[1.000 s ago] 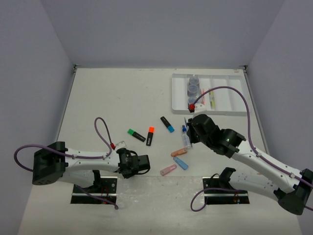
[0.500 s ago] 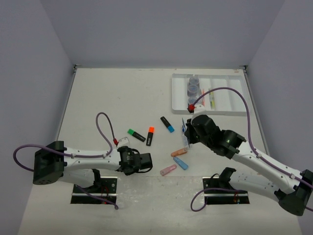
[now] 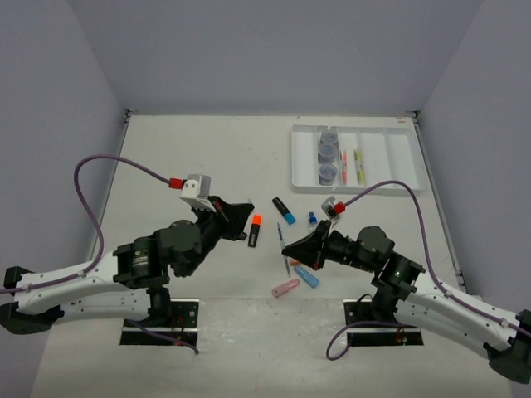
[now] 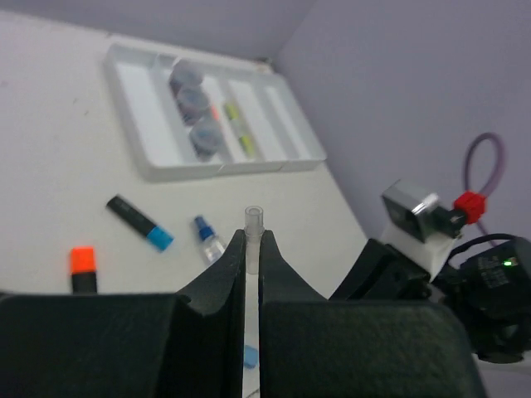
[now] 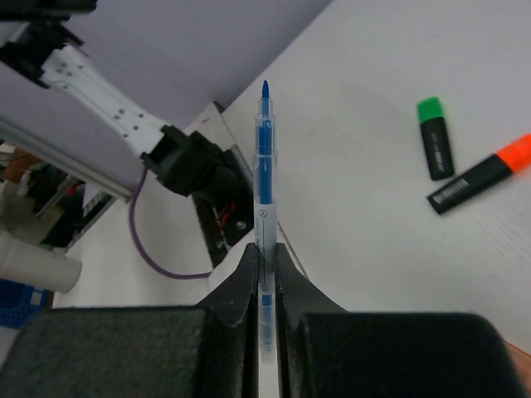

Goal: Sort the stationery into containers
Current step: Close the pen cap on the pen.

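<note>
My right gripper point(image 5: 264, 249) is shut on a thin blue pen point(image 5: 265, 149), uncapped, held above the table centre point(image 3: 283, 245). My left gripper point(image 4: 252, 242) is shut on a clear pen cap point(image 4: 253, 220) and is raised near the highlighters point(image 3: 246, 208). The white tray point(image 3: 398, 184) at the back right holds three grey-blue jars point(image 3: 328, 154) and thin pens point(image 3: 358, 166). On the table lie a blue-capped highlighter point(image 3: 284, 211), an orange-capped one point(image 3: 255, 230), a green-capped one point(image 5: 435, 137), a small blue-capped bottle point(image 3: 313, 220), and pink point(image 3: 285, 287) and blue point(image 3: 306, 276) capsule pieces.
Grey walls close the table on the left, back and right. Purple cables loop above both arms point(image 3: 116, 166). The two grippers face each other closely over the table centre. The arm bases and their mounting slots point(image 3: 158, 319) are at the near edge.
Both arms have lifted and swung toward the centre. The left gripper rose from the near table and now holds the clear cap. The right gripper moved down-left with the blue pen.
</note>
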`<state>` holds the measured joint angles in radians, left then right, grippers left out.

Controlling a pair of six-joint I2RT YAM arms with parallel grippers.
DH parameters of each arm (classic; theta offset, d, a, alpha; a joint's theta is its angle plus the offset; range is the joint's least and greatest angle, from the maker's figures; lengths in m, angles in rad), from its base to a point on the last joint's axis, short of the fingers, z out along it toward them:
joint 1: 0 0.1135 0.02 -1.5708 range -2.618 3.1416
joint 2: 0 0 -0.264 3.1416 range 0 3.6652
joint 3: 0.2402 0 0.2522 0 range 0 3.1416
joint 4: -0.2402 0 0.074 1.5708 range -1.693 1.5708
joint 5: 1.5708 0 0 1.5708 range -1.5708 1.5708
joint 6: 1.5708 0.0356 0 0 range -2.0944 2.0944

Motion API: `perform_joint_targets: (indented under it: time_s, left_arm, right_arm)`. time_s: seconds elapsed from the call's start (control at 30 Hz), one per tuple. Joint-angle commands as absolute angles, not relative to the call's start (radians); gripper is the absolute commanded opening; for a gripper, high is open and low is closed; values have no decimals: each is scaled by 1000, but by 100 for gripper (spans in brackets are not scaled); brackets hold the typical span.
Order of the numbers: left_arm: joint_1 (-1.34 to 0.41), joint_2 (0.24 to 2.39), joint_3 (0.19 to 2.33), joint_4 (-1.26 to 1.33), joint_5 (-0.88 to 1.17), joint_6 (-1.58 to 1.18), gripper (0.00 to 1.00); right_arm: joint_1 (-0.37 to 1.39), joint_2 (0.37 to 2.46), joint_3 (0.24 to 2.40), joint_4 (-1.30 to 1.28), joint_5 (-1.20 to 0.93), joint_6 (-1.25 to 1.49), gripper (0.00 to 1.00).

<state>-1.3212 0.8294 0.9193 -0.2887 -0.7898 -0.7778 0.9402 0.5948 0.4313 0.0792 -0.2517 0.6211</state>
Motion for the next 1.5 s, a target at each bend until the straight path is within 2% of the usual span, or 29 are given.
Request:
perform_joint_targets:
  time_s: [0.0,0.13,0.27,0.53,0.97,1.47]
  left_arm:
    - [-1316,775,887,154,-603,-356,0]
    - [-1316,767,891,172,-500,-361,0]
    - [-1316,760,877,191,-466,-386,0]
    - [-1316,780,884,175,-447,-401,0]
    - [-1316,795,873,170,-501,-424,0]
    - [-1316,812,865,171,-473,-431,0]
  right_arm:
    - [1069,610,490,282,-242,616,0]
    - [1129,642,538,314,-193,611,0]
    - [1173,655,556,333,-84,612,0]
    - [1183,698,629,248,-15,602,0]
    - [1186,667,643,211,-3,584,0]
    - [1187,663,656,206,24,570,0]
